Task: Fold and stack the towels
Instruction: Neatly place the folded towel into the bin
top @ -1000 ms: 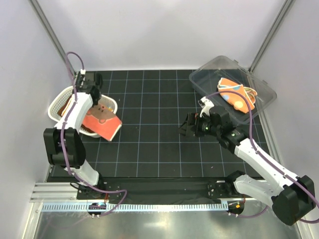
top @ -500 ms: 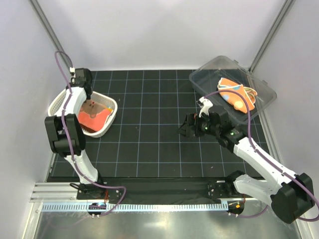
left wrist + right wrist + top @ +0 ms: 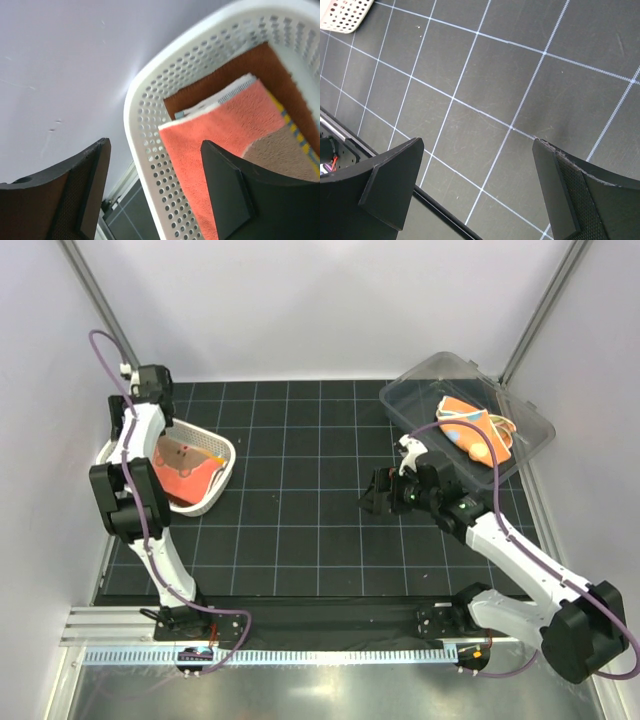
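Folded towels lie stacked in the white mesh basket at the left: a red-orange towel on top, a rust-brown one under it. My left gripper hovers open over the basket's far-left rim, holding nothing, its fingers astride the rim. More towels, orange with blue and yellow, sit in the clear plastic bin at the back right. Over bare mat near the middle, my right gripper stands wide open and empty.
The black gridded mat covers the table between the basket and the bin. The basket's corner shows in the right wrist view. A pale wall stands close behind the basket on the left.
My left gripper let go of the red-orange towel, which hung over the basket's front edge and now lies inside it. The gripper opened and drew back to the far left. The right arm stayed put.
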`<state>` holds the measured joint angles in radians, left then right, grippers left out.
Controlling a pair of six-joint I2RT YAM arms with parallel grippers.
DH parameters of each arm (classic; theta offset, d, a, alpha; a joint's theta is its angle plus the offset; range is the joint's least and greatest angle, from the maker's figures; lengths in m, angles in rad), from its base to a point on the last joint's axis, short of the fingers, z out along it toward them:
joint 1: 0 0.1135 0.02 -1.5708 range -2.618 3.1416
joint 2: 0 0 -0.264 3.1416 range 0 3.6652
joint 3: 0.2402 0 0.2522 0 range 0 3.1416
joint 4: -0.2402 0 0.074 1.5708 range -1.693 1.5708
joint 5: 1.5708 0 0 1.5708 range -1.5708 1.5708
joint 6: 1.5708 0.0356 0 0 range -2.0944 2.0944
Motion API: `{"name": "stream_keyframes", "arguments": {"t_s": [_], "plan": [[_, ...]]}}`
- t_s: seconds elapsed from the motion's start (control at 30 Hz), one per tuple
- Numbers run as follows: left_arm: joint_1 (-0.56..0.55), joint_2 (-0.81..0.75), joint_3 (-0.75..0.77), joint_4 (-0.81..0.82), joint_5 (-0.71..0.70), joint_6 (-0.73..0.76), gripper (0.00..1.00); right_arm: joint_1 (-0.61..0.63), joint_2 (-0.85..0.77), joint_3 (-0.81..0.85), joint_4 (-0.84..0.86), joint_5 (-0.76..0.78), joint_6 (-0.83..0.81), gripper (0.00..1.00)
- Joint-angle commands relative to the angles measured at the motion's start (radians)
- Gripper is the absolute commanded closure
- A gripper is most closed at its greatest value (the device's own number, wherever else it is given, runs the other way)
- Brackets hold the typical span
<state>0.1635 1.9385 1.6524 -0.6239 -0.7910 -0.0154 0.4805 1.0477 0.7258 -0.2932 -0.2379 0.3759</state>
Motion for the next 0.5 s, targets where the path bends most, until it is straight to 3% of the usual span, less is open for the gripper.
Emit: {"name": "stream_keyframes", "arguments": {"t_s": [0.0, 0.1, 0.17, 0.23, 0.27, 0.47], "plan": [[-0.03, -0.044, 0.107, -0.054, -0.024, -0.067, 0.23, -0.005, 0.006, 0.064, 0.003, 0.035, 0.053, 0.0], [-0.111, -0.105, 0.187, -0.166, 0.096, -0.129, 0.23, -0.006, 0.032, 0.122, -0.023, 0.168, 0.119, 0.0], [-0.156, -0.194, 0.173, -0.201, 0.227, -0.194, 0.2, -0.016, 0.07, 0.193, -0.072, 0.381, 0.173, 0.0], [-0.232, -0.269, 0.091, -0.188, 0.352, -0.243, 0.18, -0.045, 0.119, 0.301, -0.102, 0.486, 0.163, 0.0], [-0.251, -0.306, 0.049, -0.18, 0.419, -0.254, 0.01, -0.098, 0.177, 0.348, -0.145, 0.514, 0.155, 0.0], [-0.48, -0.506, -0.155, -0.123, 0.677, -0.256, 0.0, -0.356, 0.42, 0.625, -0.218, 0.623, 0.095, 0.0]]}}
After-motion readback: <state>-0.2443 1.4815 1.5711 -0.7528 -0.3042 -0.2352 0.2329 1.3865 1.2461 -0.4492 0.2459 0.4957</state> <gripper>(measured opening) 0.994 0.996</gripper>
